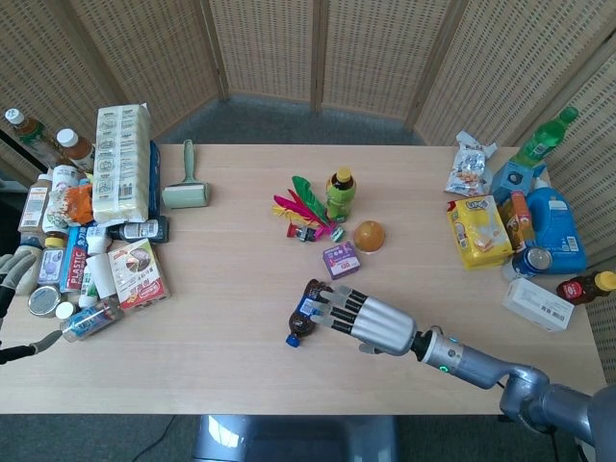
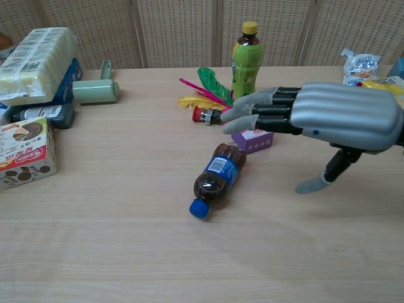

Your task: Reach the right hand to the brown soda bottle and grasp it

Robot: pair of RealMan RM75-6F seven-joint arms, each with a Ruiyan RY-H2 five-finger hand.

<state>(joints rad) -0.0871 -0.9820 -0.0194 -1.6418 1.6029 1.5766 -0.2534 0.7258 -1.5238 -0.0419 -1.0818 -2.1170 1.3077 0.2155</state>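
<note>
Brown soda bottle (image 2: 216,178) lying flat, right robot hand (image 2: 315,117) above, spread

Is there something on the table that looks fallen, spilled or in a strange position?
The brown soda bottle lies on its side mid-table, blue cap toward the near edge, while the green bottle behind it stands upright. Nothing looks spilled. The right robot hand hovers open above it.

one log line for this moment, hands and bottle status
phase: reach | right hand: open, above brown soda bottle, no contact | bottle: lying on table, ungrasped | left hand: idle at table edge
</note>
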